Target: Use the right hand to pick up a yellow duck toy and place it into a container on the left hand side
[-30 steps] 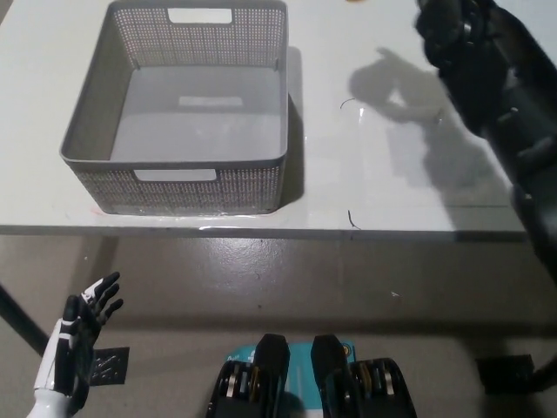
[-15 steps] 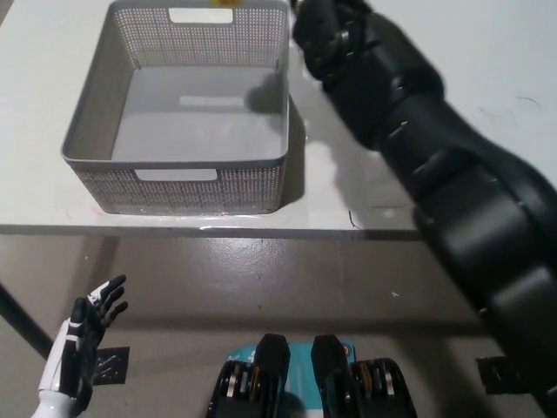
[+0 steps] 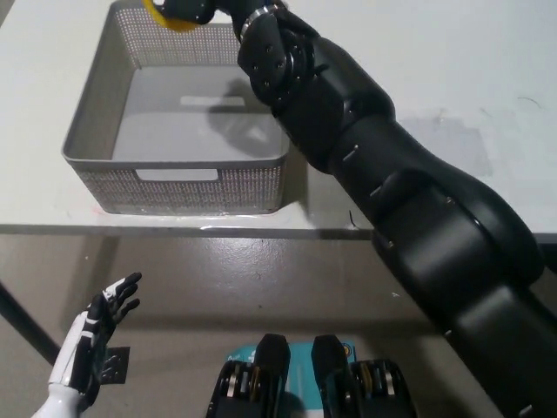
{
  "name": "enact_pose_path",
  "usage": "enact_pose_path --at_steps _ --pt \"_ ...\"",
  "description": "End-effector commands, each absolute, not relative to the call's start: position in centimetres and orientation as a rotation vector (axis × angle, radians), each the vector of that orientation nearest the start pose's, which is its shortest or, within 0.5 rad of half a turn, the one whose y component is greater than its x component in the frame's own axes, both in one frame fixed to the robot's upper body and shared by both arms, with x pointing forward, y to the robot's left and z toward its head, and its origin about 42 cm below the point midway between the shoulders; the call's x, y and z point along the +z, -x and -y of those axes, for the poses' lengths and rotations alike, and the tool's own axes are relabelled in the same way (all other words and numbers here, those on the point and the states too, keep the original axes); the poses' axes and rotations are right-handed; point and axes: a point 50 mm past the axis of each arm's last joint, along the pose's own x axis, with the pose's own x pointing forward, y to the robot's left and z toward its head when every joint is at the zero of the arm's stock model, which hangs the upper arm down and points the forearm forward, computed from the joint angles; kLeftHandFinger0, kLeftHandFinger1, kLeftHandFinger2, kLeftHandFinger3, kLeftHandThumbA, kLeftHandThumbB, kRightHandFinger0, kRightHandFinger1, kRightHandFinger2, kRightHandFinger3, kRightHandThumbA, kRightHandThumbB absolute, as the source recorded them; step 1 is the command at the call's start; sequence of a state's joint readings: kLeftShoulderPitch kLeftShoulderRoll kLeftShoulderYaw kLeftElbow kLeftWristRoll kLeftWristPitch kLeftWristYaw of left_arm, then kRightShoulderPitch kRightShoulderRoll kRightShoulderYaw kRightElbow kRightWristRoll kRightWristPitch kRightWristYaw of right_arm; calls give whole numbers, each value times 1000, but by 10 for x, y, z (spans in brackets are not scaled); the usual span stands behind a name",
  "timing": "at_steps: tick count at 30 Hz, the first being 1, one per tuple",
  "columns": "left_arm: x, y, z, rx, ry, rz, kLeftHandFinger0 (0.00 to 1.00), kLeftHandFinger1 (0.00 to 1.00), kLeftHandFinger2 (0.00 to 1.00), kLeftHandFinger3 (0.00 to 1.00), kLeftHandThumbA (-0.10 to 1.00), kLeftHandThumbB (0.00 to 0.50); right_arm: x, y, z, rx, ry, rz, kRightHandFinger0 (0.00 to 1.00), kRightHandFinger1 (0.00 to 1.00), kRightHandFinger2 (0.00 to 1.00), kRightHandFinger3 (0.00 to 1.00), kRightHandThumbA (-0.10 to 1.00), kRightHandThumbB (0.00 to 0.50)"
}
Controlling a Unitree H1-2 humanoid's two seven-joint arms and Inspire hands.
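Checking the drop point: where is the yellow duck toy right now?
Head view, top left: the yellow duck toy is in the right hand, above the grey basket's far rim.

Nothing readable here, honestly. No text, labels, brands or numbers show up on the basket (image 3: 174,165) or the bench (image 3: 418,78).

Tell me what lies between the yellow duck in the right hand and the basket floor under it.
Head view: nothing. The yellow duck, held by the right hand, hangs over the far rim of the grey basket, whose floor is bare apart from the arm's shadow.
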State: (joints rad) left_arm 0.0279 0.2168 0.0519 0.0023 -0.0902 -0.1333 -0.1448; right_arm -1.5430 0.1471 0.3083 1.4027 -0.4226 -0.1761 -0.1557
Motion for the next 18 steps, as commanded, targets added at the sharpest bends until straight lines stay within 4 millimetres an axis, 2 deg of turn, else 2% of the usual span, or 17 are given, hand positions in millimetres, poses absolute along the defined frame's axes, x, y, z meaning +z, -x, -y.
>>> enact_pose_path --at_steps 1,2,6,8,12,15,18 --pt "120 -277 -293 -119 -194 141 1000 1000 1000 1000 1000 240 440 -556 -41 406 917 422 1000 1000 1000 1000 942 482" --pt "121 -278 -293 -120 -196 142 1000 1000 1000 1000 1000 237 439 -557 -39 414 943 414 1000 1000 1000 1000 1000 474" --pt "122 -278 -293 -123 -203 143 1000 1000 1000 1000 1000 240 439 -560 -32 419 969 411 1000 1000 1000 1000 1000 463" --pt "122 -278 -293 -125 -206 140 1000 1000 1000 1000 1000 244 440 -561 -28 414 971 412 1000 1000 1000 1000 1000 484" --pt "122 -278 -293 -125 -201 140 1000 1000 1000 1000 1000 221 445 -564 -20 396 945 418 1000 1000 1000 1000 1000 488" --pt "121 -280 -291 -127 -195 142 1000 1000 1000 1000 1000 218 452 -567 -11 378 941 449 1000 1000 1000 1000 1000 472" --pt "122 -282 -290 -132 -195 150 1000 1000 1000 1000 1000 222 470 -571 8 345 883 490 1000 1000 1000 1000 1000 464"
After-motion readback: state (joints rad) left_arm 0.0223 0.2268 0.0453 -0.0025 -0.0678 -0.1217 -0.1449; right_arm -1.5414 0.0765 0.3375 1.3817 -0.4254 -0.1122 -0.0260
